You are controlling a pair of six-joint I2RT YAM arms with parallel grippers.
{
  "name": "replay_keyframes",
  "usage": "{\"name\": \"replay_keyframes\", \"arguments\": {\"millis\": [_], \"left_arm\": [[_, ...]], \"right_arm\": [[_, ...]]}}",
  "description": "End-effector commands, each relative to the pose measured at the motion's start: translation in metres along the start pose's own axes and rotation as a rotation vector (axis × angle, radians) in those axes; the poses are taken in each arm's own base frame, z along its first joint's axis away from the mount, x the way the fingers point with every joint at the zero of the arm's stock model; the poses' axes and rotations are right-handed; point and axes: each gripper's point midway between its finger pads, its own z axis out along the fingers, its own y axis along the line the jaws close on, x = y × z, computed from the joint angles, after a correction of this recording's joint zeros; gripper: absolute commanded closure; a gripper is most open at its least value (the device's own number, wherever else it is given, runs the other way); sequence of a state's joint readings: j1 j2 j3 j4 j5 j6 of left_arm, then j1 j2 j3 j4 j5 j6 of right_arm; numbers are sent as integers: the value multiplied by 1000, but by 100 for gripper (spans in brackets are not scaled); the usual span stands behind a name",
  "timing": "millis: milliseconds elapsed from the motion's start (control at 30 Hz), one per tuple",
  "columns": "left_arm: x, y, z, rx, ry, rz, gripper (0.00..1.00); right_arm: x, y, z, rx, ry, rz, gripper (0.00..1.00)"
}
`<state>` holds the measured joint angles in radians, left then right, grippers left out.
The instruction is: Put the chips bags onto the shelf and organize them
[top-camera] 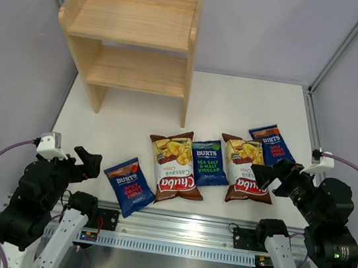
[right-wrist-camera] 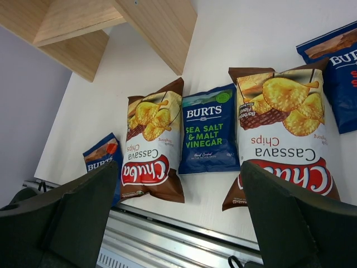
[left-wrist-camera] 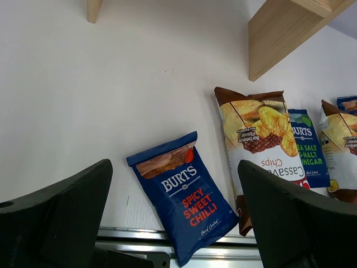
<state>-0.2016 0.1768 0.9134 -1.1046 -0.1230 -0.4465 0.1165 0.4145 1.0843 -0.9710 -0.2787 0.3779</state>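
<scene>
- Five glossy bags of chips lie flat in a loose row near the front edge of the table (top-camera: 249,110), all in front of the shelf (top-camera: 135,41) and none on it.
- The chilli bag (top-camera: 129,186), blue with red lettering, is at the left end. It is tilted, and its lower corner reaches the metal rail (top-camera: 172,230).
- The left cassava bag (top-camera: 174,167), brown and cream with a red logo, lies just beside the blue vinegar bag (top-camera: 209,163) with green lettering; their edges meet.
- The right cassava bag (top-camera: 246,169) lies next, partly under the right gripper (top-camera: 262,171).
- The end blue bag (top-camera: 271,143) is angled behind its upper corner.
- The shelf is pale wood with two tiers and stands at the back left, against the wall.
- White table shows between the row and the shelf's feet, and to the right of the shelf.
- The left gripper (top-camera: 91,164) hovers left of the chilli bag, its jaws spread wide and holding nothing.
- The right gripper's jaws are also spread wide and hold nothing.
</scene>
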Motion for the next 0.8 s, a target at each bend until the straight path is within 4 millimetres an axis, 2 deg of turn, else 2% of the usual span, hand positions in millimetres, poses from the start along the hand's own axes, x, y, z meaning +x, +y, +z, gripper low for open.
{"name": "replay_keyframes", "arguments": {"millis": [0, 133, 267, 367, 400, 467, 500, 567, 600, 667, 700, 733, 767], "left_arm": [[-11, -10, -2, 51, -51, -8, 1], [-16, -13, -5, 62, -60, -4, 1], [-22, -18, -8, 85, -72, -2, 1], [-25, -23, -9, 105, -75, -4, 1], [-25, -26, -9, 118, -71, -3, 1], [-24, -29, -7, 133, -63, -2, 1], [-23, -31, -6, 147, -57, 0, 1], [-20, -31, -1, 147, -49, 2, 1], [-16, -35, 1, 169, -29, 10, 1], [-8, -36, 7, 178, 5, 22, 1], [-4, -36, 12, 176, 32, 32, 1], [1, -36, 14, 177, 50, 37, 1], [5, -37, 16, 186, 71, 39, 1]], "right_arm": [[-5, 1, 3, -7, -28, 3, 1], [-6, 6, 3, -56, -78, 11, 1], [-11, 30, 2, -213, -158, 39, 1], [-2, 45, 19, -334, -84, 82, 1], [6, 40, 40, -334, -20, 111, 0], [19, 35, 62, -341, 74, 155, 1], [28, 25, 86, -315, 145, 190, 1], [36, 14, 110, -283, 205, 212, 1], [45, 2, 132, -243, 261, 236, 1], [52, -13, 154, -191, 303, 244, 8], [60, -21, 171, -178, 344, 263, 13], [67, -17, 177, -211, 383, 267, 21], [72, -20, 186, -202, 405, 253, 24]]}}
